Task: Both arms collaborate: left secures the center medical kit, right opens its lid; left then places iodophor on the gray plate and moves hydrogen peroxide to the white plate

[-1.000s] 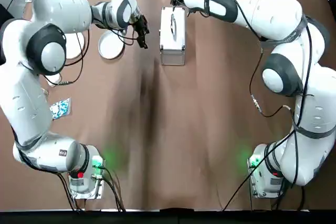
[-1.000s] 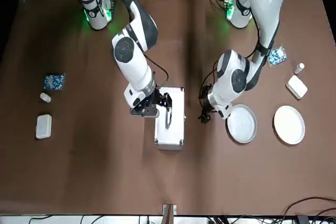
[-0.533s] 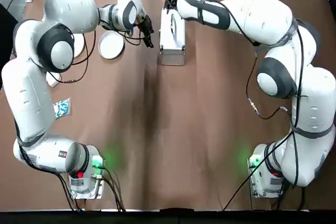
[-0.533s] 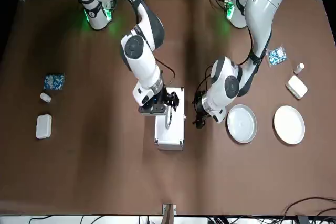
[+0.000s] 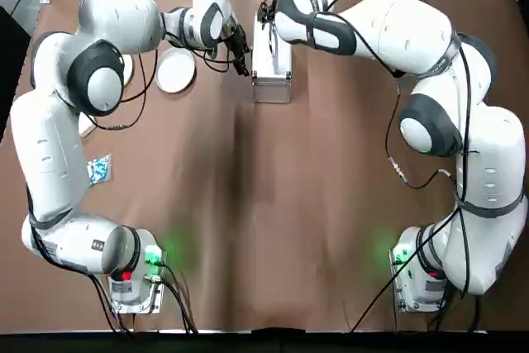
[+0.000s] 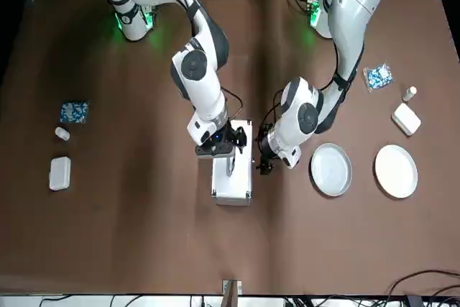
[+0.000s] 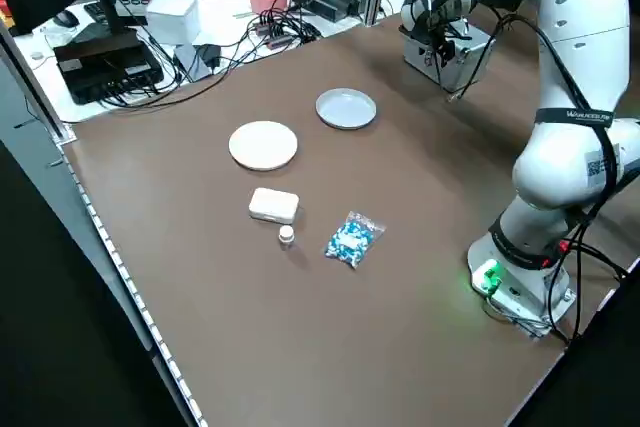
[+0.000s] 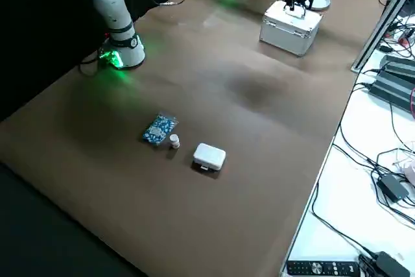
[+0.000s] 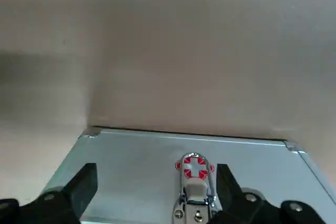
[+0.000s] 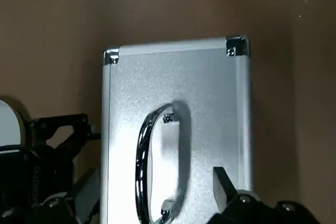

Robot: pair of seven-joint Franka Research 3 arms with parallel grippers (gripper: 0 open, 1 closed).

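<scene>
"Where is the case?"

"The white and silver rectangular metal medical kit [image 6: 232, 177] stands on the brown counter [image 6: 144, 235], near the middle of the front view. Its flat white lid [image 6: 224, 185] lies closed, with a slim curved metal handle [image 10: 142, 166] on top."

"And your claws?"

"Both are open. My black two-fingered right claw [image 10: 157, 174] is over the upper half of the kit in the front view, its fingers apart. My matching left claw [image 9: 157, 171] is at the kit's right side in that view, fingers spread, with a metal latch [image 9: 196, 190] showing between them in the left wrist view. I can't tell whether either claw touches the case."

"The plates?"

"Right of centre in the front view: the round gray plate [image 6: 331, 170] is nearer the kit, and the round white plate [image 6: 396, 171] is just beside it, farther right."

"Anything above those?"

"A white rounded box [image 6: 407, 118], a small white bottle [image 6: 410, 93] and a blue-and-white packet [image 6: 377, 76], toward the upper right. A similar trio, a blue patterned packet [image 6: 74, 112], a small white cylinder [image 6: 62, 134] and a white oblong box [image 6: 60, 174], lies at the left. I can't read any labels."
</scene>
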